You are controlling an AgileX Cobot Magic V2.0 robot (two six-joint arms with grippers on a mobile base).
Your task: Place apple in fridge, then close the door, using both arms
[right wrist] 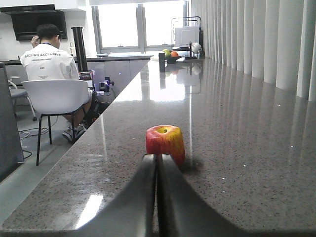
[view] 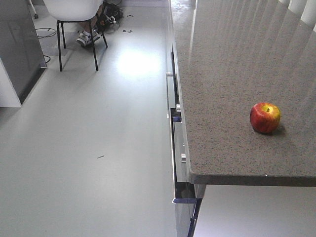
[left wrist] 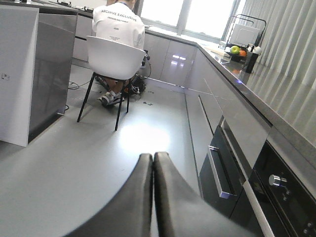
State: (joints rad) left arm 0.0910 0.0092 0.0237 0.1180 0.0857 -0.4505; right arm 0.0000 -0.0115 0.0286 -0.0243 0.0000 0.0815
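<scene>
While the apple (view: pixel 265 118) sits upright on the speckled bench (view: pixel 222 74), stem up and yellow patch showing, neither arm has hold of it! The right tool (right wrist: pixel 158 157) hangs low over the benchtop with its two dark fingers pressed flat together, nothing between them. The apple lies just past the tips and dead ahead in the right wrist view. Over on the other side, the left tool (left wrist: pixel 152 156) is squeezed closed too and empty, pointing out over the grey floor (left wrist: pixel 123 143) alongside the bench's drawer fronts (left wrist: pixel 217 163). Beyond it, a person in a white shirt (left wrist: pixel 118 22) sits on a white chair (left wrist: pixel 114 58), back turned.
</scene>
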